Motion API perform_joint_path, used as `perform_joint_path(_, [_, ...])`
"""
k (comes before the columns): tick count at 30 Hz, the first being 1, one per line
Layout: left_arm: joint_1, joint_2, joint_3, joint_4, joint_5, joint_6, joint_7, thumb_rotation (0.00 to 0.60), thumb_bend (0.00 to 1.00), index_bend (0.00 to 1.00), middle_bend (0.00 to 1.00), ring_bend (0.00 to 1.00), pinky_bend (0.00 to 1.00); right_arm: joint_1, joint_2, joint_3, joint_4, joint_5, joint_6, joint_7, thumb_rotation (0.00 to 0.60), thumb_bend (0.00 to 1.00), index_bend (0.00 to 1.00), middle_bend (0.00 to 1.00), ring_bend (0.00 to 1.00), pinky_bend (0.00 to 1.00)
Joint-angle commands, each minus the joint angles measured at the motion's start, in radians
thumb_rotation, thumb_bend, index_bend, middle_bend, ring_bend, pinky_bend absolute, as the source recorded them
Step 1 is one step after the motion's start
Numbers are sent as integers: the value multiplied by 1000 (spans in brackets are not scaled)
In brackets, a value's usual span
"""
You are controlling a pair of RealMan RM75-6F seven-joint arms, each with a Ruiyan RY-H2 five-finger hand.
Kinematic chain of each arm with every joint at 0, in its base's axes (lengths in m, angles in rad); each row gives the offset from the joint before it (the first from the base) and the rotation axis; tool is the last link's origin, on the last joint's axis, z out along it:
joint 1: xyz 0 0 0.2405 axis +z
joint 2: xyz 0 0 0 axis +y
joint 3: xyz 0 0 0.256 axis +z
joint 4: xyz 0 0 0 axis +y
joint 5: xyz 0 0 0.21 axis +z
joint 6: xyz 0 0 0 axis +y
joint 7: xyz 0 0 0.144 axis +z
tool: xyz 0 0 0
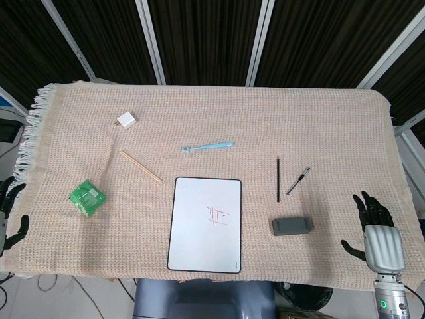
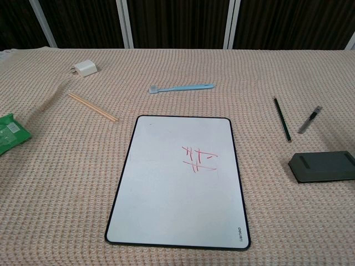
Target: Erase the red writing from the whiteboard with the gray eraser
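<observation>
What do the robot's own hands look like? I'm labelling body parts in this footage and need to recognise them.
Only the head view shows them. The right hand has black segmented fingers and a ribbed silver-grey metallic back; below it sits a grey cylindrical wrist with a small green-lit ring marking. The left hand, cut off by the frame edge, shows black fingers and a light grey part. No cables or sleeves are visible.

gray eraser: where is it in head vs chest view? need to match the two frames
Head view: the gray eraser lies right of centre on the cloth, just right of the whiteboard, up-left of the right hand.
Chest view: the eraser sits at the right edge, partly cut off; no hand shows.
Shared landmark: the black pencil lies just above the eraser in both views.
</observation>
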Motion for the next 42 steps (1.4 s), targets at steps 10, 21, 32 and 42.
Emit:
perform_joint_path(10, [11,3,9,-3,15,18,-7,600,476,145,11,0,0,-10,10,-13,-16,-19,15,2,600,109,40,36,78,151])
perform_joint_path(21, [8,3,6,-4,10,13,-6,600,476,145,11,0,0,-3,18,-17,-18,-13,-8,12,600,109,37,36,78,151])
perform_joint_path(32, [14,-7,9,-17,10,19,2,600,476,145,11,0,0,-5,50,-32,-34,-26,-22,79,600,110,35,36,76,150])
perform_joint_path(42, [10,-4,1,-22,-2,15,-2,600,476,145,11,0,0,82,107,-97,-55,-103,-202,167,600,110,40,98,91,151])
